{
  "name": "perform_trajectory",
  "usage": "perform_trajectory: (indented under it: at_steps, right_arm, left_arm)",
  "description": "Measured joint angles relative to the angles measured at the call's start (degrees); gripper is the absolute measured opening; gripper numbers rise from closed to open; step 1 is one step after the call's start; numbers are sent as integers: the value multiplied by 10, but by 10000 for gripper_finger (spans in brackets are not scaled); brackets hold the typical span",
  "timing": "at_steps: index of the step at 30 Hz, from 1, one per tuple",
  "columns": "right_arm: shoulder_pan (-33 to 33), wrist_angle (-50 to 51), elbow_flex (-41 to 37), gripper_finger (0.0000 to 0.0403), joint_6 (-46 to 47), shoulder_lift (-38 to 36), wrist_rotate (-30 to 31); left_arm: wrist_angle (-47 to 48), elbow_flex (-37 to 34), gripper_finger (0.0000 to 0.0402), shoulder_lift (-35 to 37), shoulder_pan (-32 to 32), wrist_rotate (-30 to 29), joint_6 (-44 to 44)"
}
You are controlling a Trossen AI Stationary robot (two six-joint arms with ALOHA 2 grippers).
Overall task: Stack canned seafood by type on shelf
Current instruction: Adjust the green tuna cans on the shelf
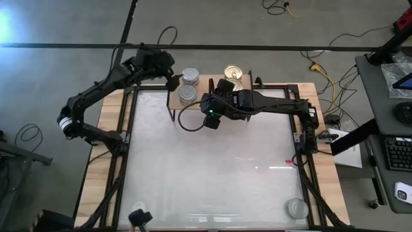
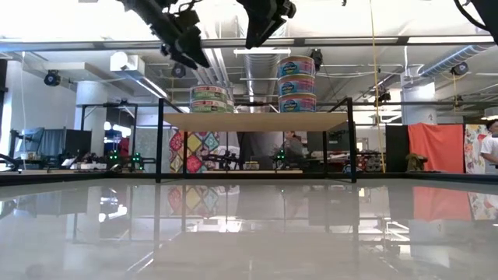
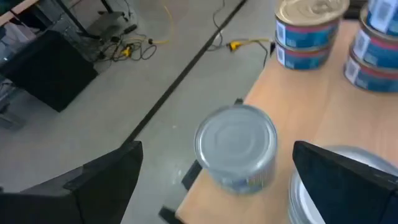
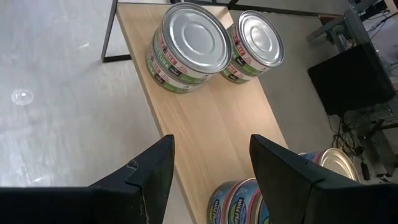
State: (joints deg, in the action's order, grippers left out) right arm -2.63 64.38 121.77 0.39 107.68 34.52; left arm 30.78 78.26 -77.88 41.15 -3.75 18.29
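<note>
The shelf (image 1: 212,90) stands at the middle of the table's far edge. On its left end sit silver-topped, green-labelled tins (image 1: 188,86) in two short stacks (image 4: 186,46) (image 4: 258,43). On its right end are gold-topped, blue-labelled tins (image 1: 234,77), one stack three high (image 2: 296,82). My left gripper (image 3: 214,168) hangs open, up and to the left of the far silver stack (image 3: 236,146), clear of it. My right gripper (image 4: 211,165) hovers above the shelf's near edge (image 4: 205,124), open about halfway, with nothing between its fingers.
A clear round lid-like thing (image 1: 296,207) lies at the table's near right corner, and a small black object (image 1: 138,216) sits by the near left edge. A black frame (image 1: 122,129) runs round the glossy tabletop. Cables and a desk stand beyond the right side.
</note>
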Motion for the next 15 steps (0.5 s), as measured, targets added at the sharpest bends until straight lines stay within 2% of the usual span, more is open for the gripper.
perform_trajectory:
  at_steps: [6, 9, 12, 15]
  right_arm:
    - [1, -2, -4, 201, 11, 0, 0]
    - [4, -1, -6, 201, 12, 0, 0]
    - [5, 0, -7, 201, 12, 0, 0]
    - [7, 7, -7, 201, 18, 0, 0]
  left_arm:
    - [-39, 2, 398, -56, 3, -2, -9]
    - [-38, 26, 398, -94, 3, -2, -8]
    - [-24, 65, 398, -131, 3, -2, -9]
    - [33, 109, 398, -170, 3, -2, -20]
